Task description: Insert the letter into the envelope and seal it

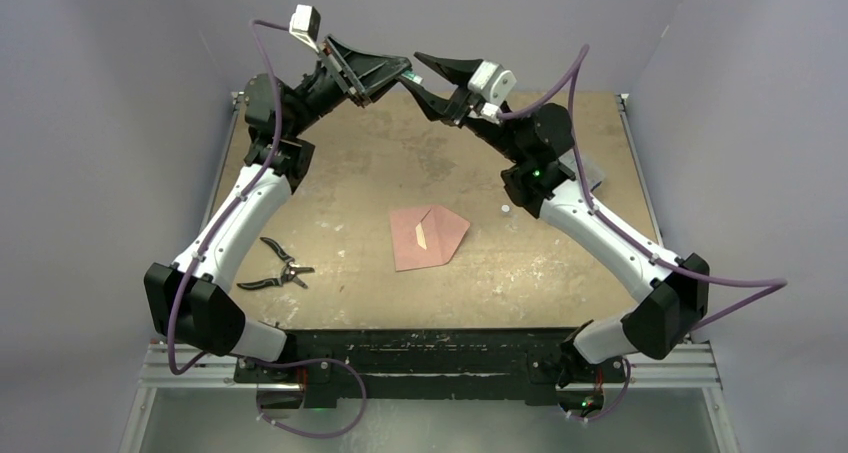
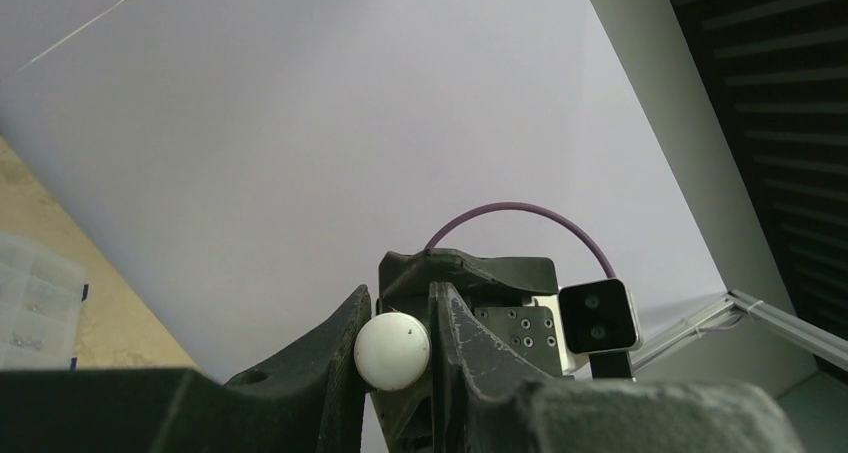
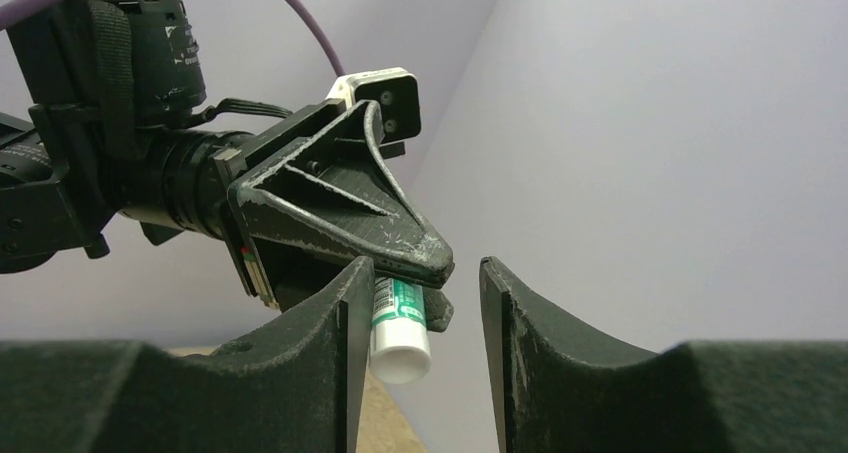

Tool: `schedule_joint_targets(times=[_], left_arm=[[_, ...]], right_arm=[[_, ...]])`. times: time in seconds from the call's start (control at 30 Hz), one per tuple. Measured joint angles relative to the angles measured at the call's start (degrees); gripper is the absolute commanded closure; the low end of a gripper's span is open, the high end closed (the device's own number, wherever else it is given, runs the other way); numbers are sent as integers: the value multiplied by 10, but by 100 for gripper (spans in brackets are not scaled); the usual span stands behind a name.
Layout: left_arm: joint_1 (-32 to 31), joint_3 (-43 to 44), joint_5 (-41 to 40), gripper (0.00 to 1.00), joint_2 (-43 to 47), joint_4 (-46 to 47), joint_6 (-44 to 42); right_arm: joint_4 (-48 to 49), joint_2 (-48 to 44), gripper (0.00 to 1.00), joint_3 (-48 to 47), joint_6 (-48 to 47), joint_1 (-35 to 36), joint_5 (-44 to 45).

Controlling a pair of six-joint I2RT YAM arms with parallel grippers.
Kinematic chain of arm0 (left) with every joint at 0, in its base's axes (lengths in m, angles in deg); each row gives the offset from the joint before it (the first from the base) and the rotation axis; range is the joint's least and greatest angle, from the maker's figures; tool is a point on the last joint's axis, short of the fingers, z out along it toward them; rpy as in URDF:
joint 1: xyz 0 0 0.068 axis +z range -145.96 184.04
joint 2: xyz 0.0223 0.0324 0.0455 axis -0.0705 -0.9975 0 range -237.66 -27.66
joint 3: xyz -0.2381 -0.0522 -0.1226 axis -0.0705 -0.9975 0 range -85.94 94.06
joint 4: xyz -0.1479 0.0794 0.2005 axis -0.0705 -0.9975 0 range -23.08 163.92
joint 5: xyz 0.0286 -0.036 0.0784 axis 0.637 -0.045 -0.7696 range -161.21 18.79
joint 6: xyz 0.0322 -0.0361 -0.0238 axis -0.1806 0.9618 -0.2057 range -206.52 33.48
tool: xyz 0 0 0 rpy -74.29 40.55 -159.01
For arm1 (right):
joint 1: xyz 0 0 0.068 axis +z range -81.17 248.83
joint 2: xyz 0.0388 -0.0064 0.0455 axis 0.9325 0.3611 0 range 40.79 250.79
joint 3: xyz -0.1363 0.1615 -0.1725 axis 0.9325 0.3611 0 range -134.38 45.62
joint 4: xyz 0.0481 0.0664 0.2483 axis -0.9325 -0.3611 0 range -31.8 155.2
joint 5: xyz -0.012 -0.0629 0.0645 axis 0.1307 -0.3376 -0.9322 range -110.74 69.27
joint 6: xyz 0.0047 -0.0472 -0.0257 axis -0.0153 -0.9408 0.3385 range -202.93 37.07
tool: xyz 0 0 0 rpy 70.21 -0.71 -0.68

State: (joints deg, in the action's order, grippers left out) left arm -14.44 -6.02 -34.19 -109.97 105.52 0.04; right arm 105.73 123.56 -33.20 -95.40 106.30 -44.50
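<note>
Both arms were raised above the far side of the table [image 1: 350, 173], tips meeting in the air. The left gripper [image 3: 425, 283] was clamped on a green-and-white glue stick [image 3: 400, 328], whose white end stuck out past its fingers. The right gripper [image 1: 415, 70] faced it with its fingers [image 3: 320, 353] spread. The tube sat between them, close to one pad and well clear of the other.

The envelope [image 1: 430, 238] lay well below them near the middle of the table, its pointed flap folded open to the right and its pale glue strip [image 1: 421, 235] exposed. The letter could not be seen as a separate sheet. It was probably already inside, though the views did not settle that. A pair of pliers [image 1: 275, 270] lay well off to the left.

The step in hand looked like passing the glue stick to the right gripper so the flap could be sealed. To do it well, the right gripper would need to centre the white end between its pads before closing, since an off-centre pinch could tilt the tube in the other hand. It should grip only the white end, not the labelled body. The left gripper should let go only once the right gripper held the tube.
</note>
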Motion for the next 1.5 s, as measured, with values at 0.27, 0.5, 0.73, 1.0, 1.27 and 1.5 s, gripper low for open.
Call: schedule_joint_targets(times=[0.27, 0.5, 0.73, 1.0, 1.27, 1.5], left_arm=[[0, 0, 5, 100, -1, 21, 9], [0, 0, 7, 100, -1, 36, 10], [0, 0, 7, 100, -1, 54, 16], [1, 0, 6, 76, -1, 60, 24], [5, 0, 6, 40, 1, 61, 5], [16, 0, -1, 41, 16, 28, -33]], right_arm=[[-9, 2, 55, -2, 1, 0, -2], [-14, 2, 68, -2, 13, 2, -14], [-33, 3, 70, -15, 12, 3, -19], [-50, 5, 93, -27, 9, 4, -24], [-70, 4, 94, -29, 4, 3, 9], [-97, -9, 94, -25, -6, 3, 21]])
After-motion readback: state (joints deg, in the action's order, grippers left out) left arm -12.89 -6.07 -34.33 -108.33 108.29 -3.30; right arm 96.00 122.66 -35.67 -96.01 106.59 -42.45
